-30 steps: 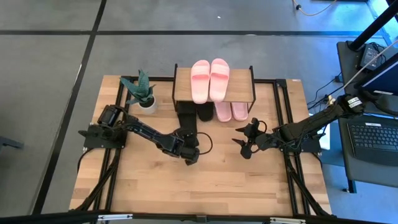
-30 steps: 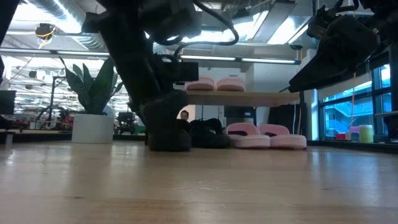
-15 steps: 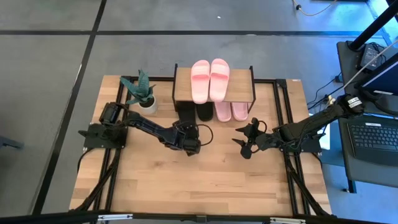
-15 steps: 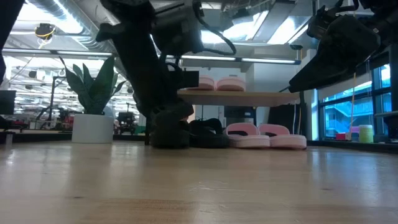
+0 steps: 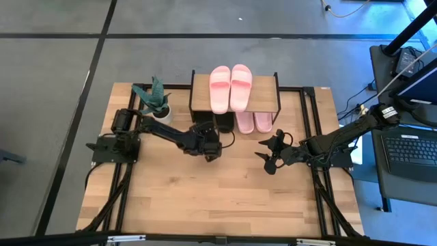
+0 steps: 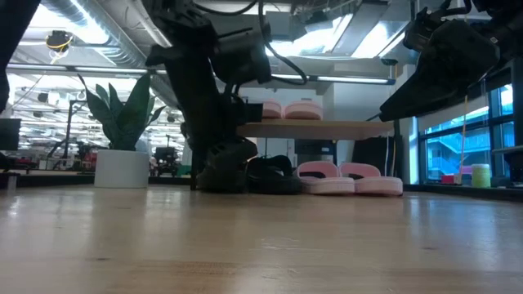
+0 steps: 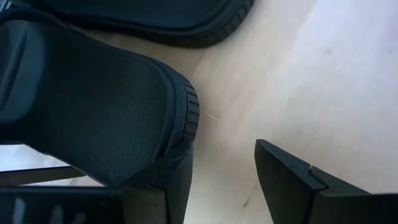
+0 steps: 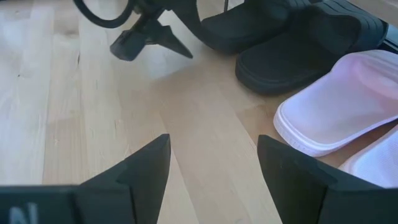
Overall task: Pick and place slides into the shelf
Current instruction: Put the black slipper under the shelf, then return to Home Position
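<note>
Looking straight down on a wooden table (image 5: 225,205), two dark robot arms reach in from either side toward a small shelf (image 5: 199,96) standing at the far edge. One pale pink pair of slides (image 5: 230,87) already lies side by side on the shelf's light wooden top board. A second pink pair (image 5: 254,121) sits on the lower level beneath that board, toes poking out toward the front, and a black slide (image 5: 224,124) lies just beside them, also tucked under the board. The left gripper (image 5: 208,145) is right at the shelf's front left corner, and its wrist view shows the last black slide (image 7: 93,99) at one of its fingers (image 7: 298,186), with the other finger clear of it over bare table; the jaws are partly open, not closed around this slide. That slide appears to rest low, near the tabletop, next to its partner (image 7: 143,18), but not yet fully set in place. The right gripper (image 5: 268,154) hangs well apart from the shelf with its fingers spread wide and nothing between them. By this reckoning, five of six slides are stowed, and only the final black one remains to be pushed in.
</note>
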Action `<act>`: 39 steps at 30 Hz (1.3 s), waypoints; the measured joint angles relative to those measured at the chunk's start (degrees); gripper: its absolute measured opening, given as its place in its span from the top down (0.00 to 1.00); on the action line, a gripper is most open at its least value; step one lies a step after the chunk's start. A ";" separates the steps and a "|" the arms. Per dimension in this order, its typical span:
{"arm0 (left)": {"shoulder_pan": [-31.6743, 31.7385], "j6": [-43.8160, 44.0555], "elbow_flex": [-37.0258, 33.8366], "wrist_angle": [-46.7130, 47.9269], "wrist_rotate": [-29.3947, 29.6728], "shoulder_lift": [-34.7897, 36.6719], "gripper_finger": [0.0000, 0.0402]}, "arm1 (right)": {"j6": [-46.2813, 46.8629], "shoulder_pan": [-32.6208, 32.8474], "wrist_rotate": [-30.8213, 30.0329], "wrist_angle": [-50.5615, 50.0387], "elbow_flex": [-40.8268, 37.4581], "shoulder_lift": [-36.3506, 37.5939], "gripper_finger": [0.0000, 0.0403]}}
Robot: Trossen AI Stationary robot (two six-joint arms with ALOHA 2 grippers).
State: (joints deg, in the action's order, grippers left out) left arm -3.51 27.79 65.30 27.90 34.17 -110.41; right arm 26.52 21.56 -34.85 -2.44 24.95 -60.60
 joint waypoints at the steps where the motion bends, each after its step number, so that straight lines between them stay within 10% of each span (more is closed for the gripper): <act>1: 0.24 0.00 0.00 -0.01 -0.02 0.00 0.59 | 0.00 0.00 0.00 0.00 0.00 0.00 0.40; 21: -5.43 -0.99 0.00 -0.53 -5.22 5.51 0.59 | -0.14 0.00 -0.61 1.34 -0.02 0.06 0.40; 30: -9.67 -6.47 -3.19 -1.44 -5.12 23.46 0.59 | -10.14 0.02 -5.20 2.23 3.59 5.01 0.40; 39: -11.89 -11.59 -23.68 -21.14 -0.48 49.61 0.59 | -16.33 0.02 -5.27 -1.94 3.67 15.49 0.40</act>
State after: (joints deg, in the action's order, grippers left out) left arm -15.40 16.20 41.62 6.76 33.69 -60.80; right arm 10.20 21.58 -40.12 -4.38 28.62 -45.11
